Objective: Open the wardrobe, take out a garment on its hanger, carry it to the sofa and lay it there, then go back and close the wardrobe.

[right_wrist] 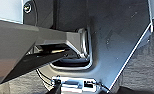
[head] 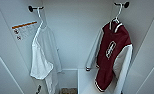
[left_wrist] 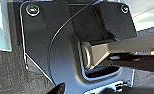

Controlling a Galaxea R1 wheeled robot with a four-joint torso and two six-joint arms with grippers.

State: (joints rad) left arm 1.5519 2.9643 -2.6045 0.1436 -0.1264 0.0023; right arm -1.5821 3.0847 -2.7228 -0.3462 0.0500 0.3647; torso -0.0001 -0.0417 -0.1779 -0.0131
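Doors of the tall white wardrobe stand open; dark red varsity jacket hangs at frame right on its thin white hanger. Taking-out step, I judge: lift that hook off. My grippers are both open

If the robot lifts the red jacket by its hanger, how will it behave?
The jacket will probably hang limp and sway: its white sleeves droop loosely. It looks thicker than the white shirt, so likely heavier. It may slip off the thin hanger if tilted.
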